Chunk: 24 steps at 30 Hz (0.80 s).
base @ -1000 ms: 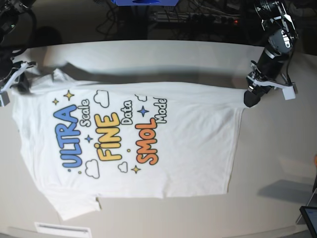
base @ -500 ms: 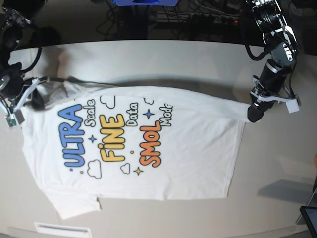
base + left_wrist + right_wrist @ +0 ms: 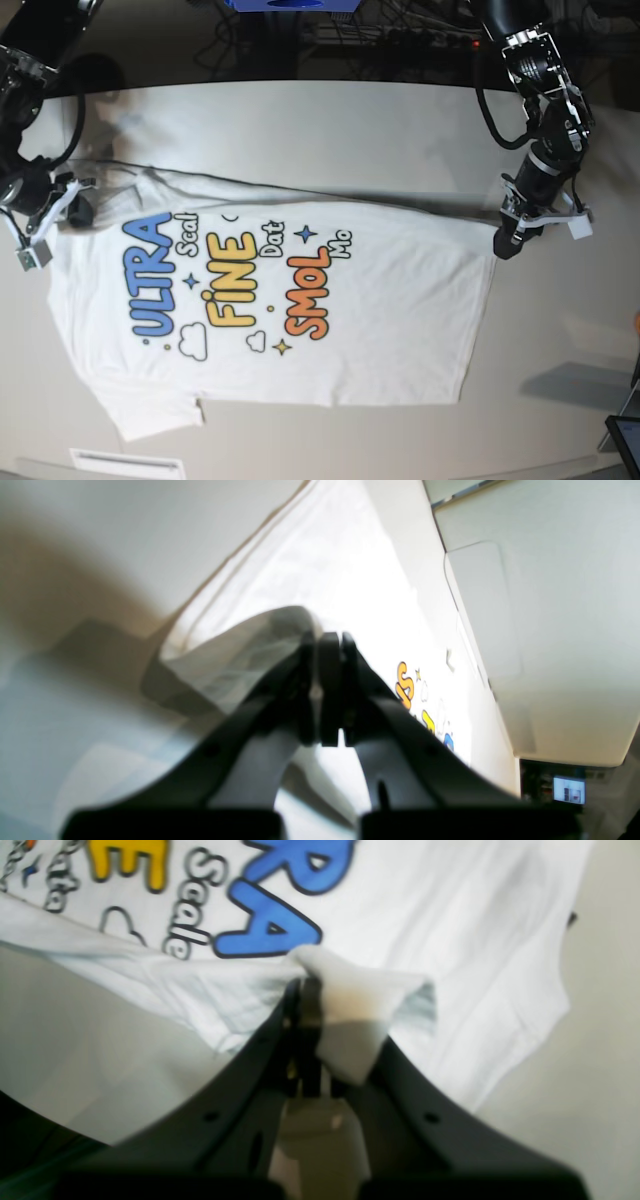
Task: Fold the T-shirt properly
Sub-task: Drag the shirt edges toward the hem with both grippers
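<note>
**Both arms pinching the far edge of the shirt**

Pale beige surface point(image 3: 330, 120) is carrying everything, with dark cables and gear sitting behind its far edge. Spread across most of it is the T-shirt point(image 3: 400, 320), lying print side up, with the blue "ULTRA", yellow "FINE" and orange "SMOL" running sideways in the base view, plus little clouds and stars around them. The near half is lying flat. The far long edge is lifting off the surface and curling over a bit, so the ends of the small grey words are getting hidden under the roll, and a shadow is running along beneath it.

Moving outward: the left end effector point(image 3: 503, 243), on the right of the base view, is clamping the hem-side corner. In its wrist view the black jaws are pressed together with a bunched fold of white cloth caught between them point(image 3: 327, 680), and the shirt is stretching away toward the print.

The right end effector point(image 3: 68, 207), at the other side, is gripping the shoulder-end corner. Its wrist view is showing the jaws closed on a folded tab of fabric point(image 3: 312, 1005), right beside the blue lettering.

A dark screen corner point(image 3: 625, 440) is peeking in at the base view's lower right, well apart from the shirt.
</note>
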Tool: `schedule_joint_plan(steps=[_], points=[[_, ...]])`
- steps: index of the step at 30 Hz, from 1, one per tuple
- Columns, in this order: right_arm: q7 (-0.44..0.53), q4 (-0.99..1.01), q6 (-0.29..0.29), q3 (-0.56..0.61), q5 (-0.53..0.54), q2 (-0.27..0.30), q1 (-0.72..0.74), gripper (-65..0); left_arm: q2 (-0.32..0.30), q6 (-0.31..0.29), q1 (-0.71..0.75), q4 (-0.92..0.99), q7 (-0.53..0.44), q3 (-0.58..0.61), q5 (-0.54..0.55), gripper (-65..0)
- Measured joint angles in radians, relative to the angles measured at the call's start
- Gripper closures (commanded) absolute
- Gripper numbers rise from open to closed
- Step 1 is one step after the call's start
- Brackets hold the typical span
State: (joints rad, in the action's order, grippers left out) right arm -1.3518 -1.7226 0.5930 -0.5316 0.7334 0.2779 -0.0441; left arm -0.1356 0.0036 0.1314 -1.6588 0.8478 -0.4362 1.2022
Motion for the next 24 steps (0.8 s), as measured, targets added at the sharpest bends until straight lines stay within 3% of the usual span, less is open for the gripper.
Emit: schedule_joint_plan(steps=[18,24], points=[[0.072,0.133,0.0,0.043,0.001,0.027,0.044,-0.3,0.027,0.0,-0.16,0.217,-0.006,-0.003,0.001,0.0],[0.129,0.135,0.0,0.072,0.003,0.022,0.044,-5.7,0.027,0.0,-0.159,0.241,-0.006,-0.003,-0.001,0.0]])
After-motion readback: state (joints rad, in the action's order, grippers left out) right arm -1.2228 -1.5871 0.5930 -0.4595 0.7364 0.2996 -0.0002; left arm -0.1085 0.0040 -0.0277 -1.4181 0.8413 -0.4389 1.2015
